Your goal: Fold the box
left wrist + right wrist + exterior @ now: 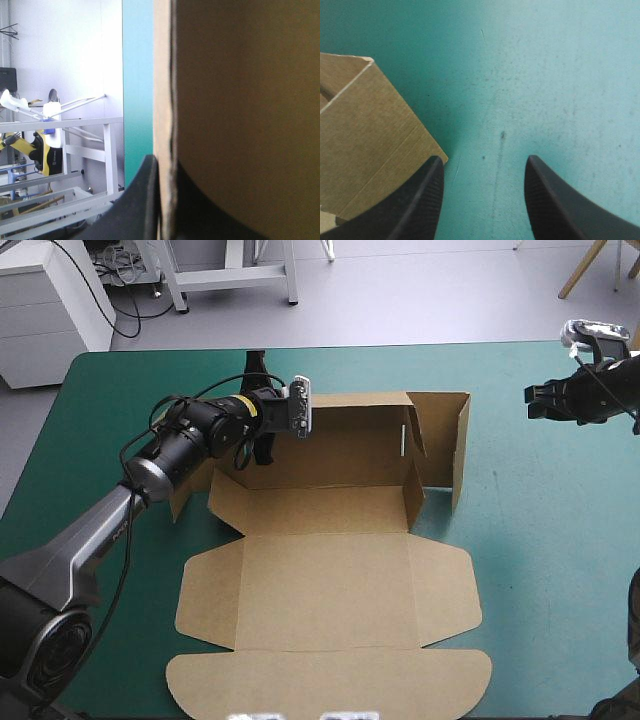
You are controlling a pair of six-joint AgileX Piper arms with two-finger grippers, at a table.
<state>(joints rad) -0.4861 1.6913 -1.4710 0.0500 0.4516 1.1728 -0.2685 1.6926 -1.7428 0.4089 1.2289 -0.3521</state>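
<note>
The left gripper (161, 170) appears to pinch the raised far wall of the brown box (330, 570), which sits mid-table on the surface (540, 570), lid flat toward the near edge. The right gripper (484, 165) hovers with fingers spread beside the box's right side. The fold will go best made squarely along the crease, with a firm hold.

The brown cut-board box (330, 590) is plain, paler at its cut edges. The surface (540, 540) has a teal-green cover with faint dark specks. The left tool (162, 167) and right tool (484, 165) are black, the right finely dotted.
</note>
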